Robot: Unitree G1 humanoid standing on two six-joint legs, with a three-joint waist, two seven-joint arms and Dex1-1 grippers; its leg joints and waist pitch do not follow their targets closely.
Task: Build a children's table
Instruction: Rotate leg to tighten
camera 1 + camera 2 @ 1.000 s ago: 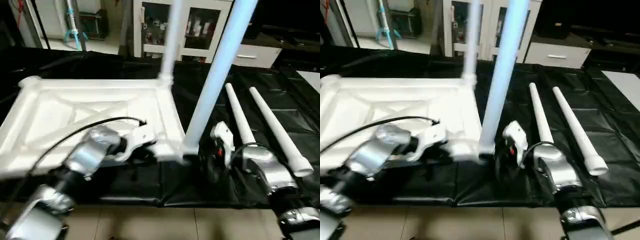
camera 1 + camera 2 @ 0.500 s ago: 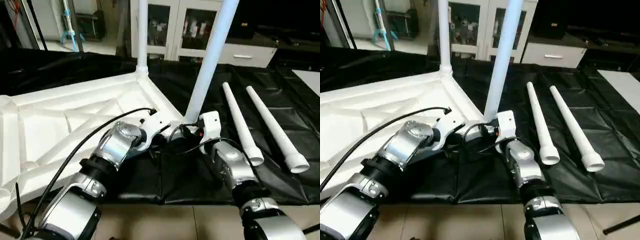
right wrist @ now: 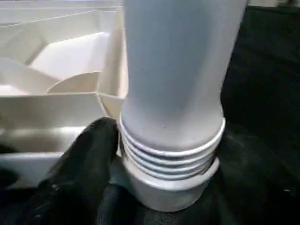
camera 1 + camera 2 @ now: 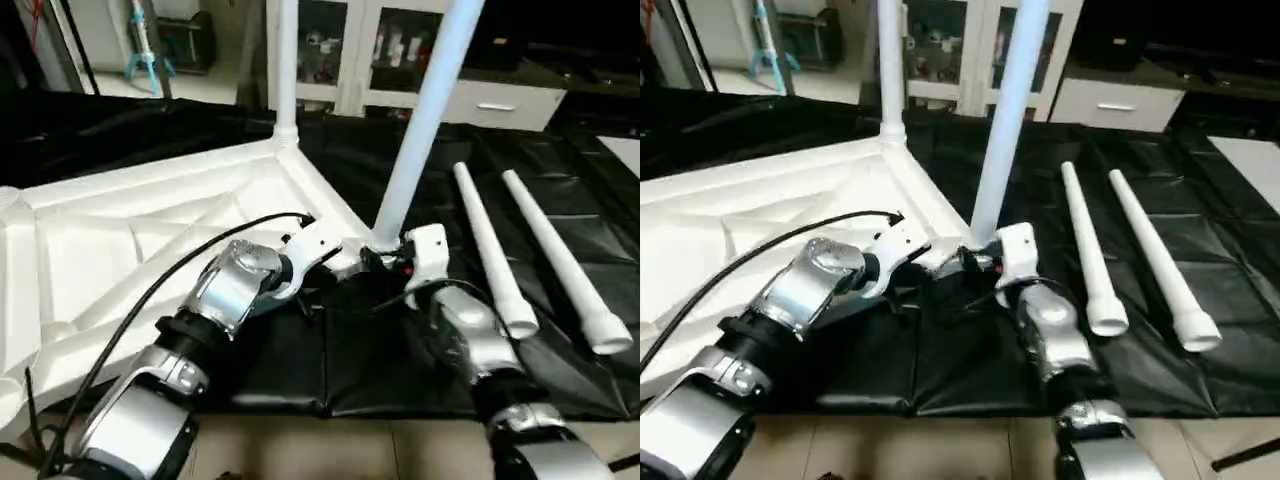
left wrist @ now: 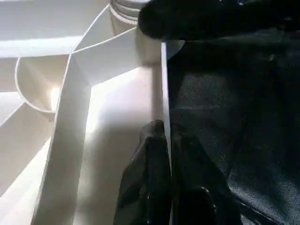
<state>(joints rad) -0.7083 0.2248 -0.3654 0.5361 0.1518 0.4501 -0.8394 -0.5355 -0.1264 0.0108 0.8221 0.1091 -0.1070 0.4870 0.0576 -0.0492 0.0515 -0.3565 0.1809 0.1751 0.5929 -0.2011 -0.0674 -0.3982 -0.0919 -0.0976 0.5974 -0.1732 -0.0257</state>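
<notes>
Even room light from above leaves the black cloth on the table (image 4: 560, 380) shiny, with pale sheen along its creases. The white tabletop (image 4: 120, 250) glares close to blown-out; inside it, in the left wrist view, a hot spot (image 5: 55, 96) burns on a rib. The nearest upright leg (image 3: 173, 84) looms soft and bluish. The cabinets (image 4: 340, 50) behind look hazy.

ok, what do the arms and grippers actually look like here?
Both forearms are silver metallic cylinders with black joint bands. Each wrist carries a white plastic housing. The left gripper and right gripper have black fingers. A black cable loops along the left arm; thinner black wiring with a red spot sits at the right wrist.
</notes>
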